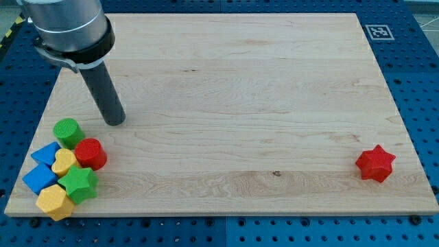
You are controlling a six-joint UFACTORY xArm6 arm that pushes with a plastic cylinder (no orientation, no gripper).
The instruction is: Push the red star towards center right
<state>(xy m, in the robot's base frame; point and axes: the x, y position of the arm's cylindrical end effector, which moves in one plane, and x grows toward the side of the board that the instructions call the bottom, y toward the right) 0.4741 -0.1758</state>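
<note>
The red star (375,163) lies on the wooden board (226,103) near the view's lower right corner. My tip (114,121) rests on the board at the view's left, far from the red star. It stands just above and to the right of a cluster of blocks: a green cylinder (67,132), a red cylinder (90,154), a yellow heart (65,162), a green star (79,184), two blue blocks (45,154) (39,178) and a yellow hexagon (53,201). The tip touches none of them.
A fiducial marker (378,31) sits just outside the board's upper right corner. A blue perforated table (418,82) surrounds the board. The arm's grey body (65,27) hangs over the upper left corner.
</note>
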